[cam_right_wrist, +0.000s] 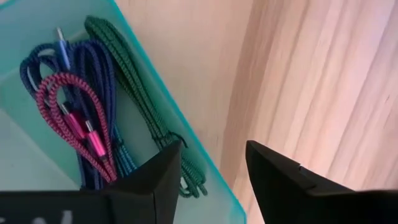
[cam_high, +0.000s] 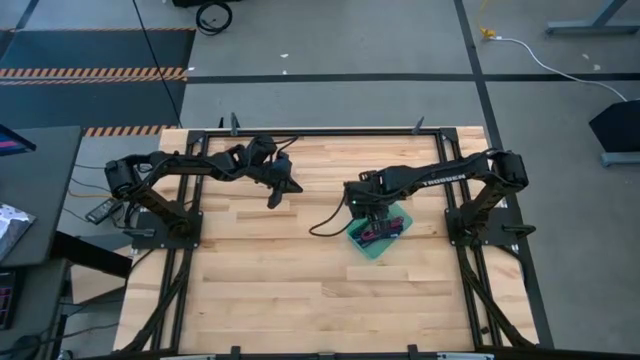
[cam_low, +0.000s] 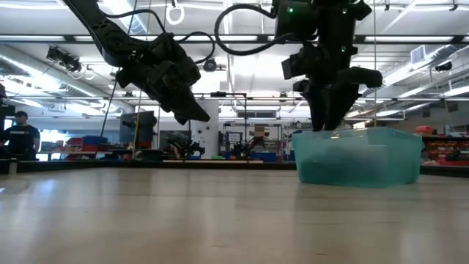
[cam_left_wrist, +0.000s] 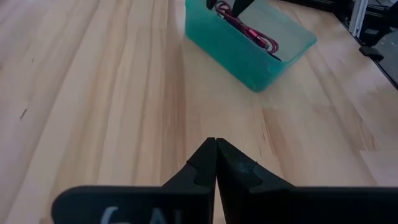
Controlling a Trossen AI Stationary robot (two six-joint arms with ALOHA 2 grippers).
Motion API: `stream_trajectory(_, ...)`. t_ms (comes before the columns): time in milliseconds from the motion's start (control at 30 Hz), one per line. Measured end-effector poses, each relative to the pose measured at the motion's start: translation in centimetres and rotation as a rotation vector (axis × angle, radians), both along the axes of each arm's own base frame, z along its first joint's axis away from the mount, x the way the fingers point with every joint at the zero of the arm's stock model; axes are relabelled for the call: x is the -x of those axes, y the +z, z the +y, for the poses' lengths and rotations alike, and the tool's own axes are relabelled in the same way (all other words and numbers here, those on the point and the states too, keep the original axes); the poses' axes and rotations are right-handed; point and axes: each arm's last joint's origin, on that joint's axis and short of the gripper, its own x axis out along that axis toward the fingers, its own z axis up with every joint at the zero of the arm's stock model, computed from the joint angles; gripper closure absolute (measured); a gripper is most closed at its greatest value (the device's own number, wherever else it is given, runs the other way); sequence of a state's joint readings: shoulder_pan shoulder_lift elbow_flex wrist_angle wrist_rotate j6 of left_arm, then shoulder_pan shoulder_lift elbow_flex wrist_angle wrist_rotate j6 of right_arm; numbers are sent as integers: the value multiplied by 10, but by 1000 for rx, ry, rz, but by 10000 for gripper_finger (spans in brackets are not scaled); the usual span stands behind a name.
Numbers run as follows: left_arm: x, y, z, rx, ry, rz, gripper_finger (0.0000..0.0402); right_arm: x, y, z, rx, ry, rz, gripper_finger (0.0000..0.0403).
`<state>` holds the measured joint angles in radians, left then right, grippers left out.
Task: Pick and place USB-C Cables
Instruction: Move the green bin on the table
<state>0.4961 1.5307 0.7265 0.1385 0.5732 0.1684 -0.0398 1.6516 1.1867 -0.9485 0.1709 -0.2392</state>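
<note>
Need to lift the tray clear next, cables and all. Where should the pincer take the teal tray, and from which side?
Grip the teal tray by its thin upright wall, coming straight down from above. The right pincer already hangs open astride that rim, one finger inside beside the dark green cable, one outside over the table.

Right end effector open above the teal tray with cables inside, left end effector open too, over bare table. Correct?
Not quite: the left end effector is shut, fingertips together, as the left wrist view shows. The right end effector is open above the teal tray holding the cables.
</note>
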Motion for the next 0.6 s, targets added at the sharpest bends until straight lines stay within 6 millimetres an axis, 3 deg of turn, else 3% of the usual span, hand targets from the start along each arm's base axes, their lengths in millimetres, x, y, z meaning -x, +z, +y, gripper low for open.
stream_trajectory(200,0,0,0,1,0,2,388,0,-2,0,-13,1,-3,225)
stream_trajectory(433,0,0,0,0,0,1,388,4,-26,-4,-9,-2,-34,225)
stream_trajectory(600,0,0,0,0,0,0,389,4,-31,-10,8,-5,-60,244)
